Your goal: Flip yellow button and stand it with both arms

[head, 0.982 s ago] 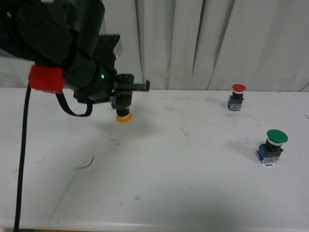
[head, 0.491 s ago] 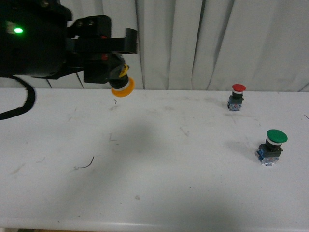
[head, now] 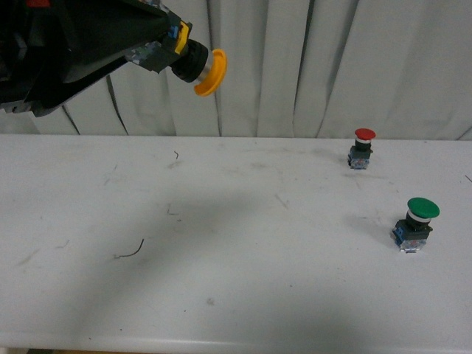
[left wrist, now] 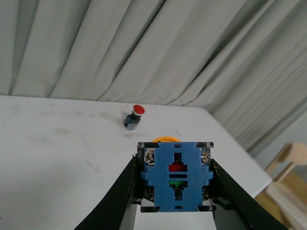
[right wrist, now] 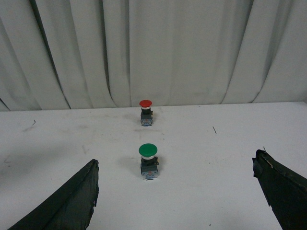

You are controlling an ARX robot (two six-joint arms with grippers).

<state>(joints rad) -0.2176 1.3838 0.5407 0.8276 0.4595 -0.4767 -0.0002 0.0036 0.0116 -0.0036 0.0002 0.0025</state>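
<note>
Two fingers (left wrist: 125, 191) of the left gripper (left wrist: 175, 167) pinch the yellow button (head: 200, 65) high above the table (head: 258, 295), cap turned sideways. The right gripper (right wrist: 175, 163) has its jaws spread wide.

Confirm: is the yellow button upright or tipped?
Tipped: the left gripper holds the yellow button in the air, its cap pointing sideways.

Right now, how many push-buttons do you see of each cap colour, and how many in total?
yellow-capped button: 1, held up above the table
red-capped button: 1, standing on the table
green-capped button: 1, standing on the table
Total: 3
</note>
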